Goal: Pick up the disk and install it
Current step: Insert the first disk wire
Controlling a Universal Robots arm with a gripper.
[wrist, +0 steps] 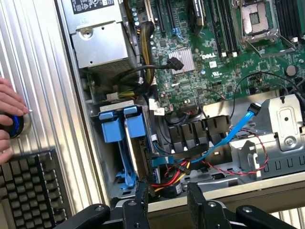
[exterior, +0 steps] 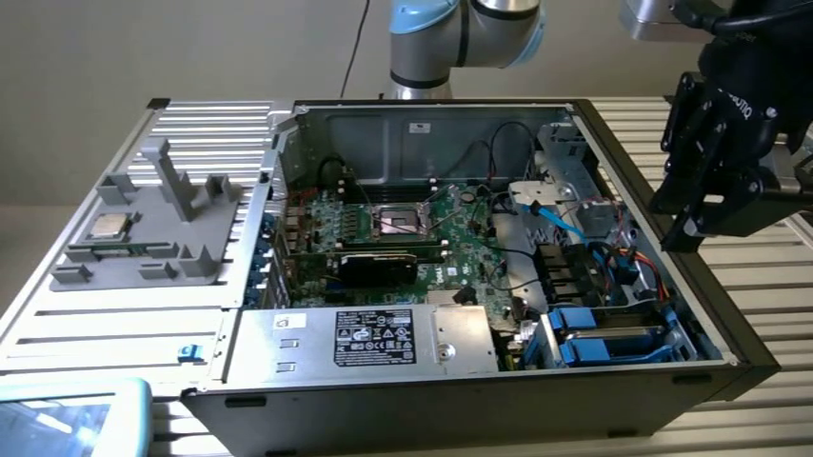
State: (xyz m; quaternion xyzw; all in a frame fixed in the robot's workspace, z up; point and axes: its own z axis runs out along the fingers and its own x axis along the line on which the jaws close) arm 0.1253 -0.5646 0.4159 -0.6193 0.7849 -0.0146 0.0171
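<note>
Open, empty gripper [wrist: 168, 191] hovers near the disk [wrist: 116, 129], where a careless descent may snag the cables [wrist: 164, 180] beside it.

There is one open computer case [exterior: 445, 405] holding one motherboard [exterior: 470, 243], one processor socket [exterior: 400, 221], one silver power supply [exterior: 292, 343], two blue drive carriers [wrist: 112, 129] and one light blue data cable [wrist: 233, 132]. At the exterior view's left lies one grey fixture tray [exterior: 152, 224] with one processor chip [exterior: 107, 227] on it. One robot arm [exterior: 458, 29] carries one gripper [wrist: 169, 205] with two fingers [wrist: 141, 202], and beside the case are one keyboard [wrist: 28, 191] and one person's hand [wrist: 9, 100].
</note>
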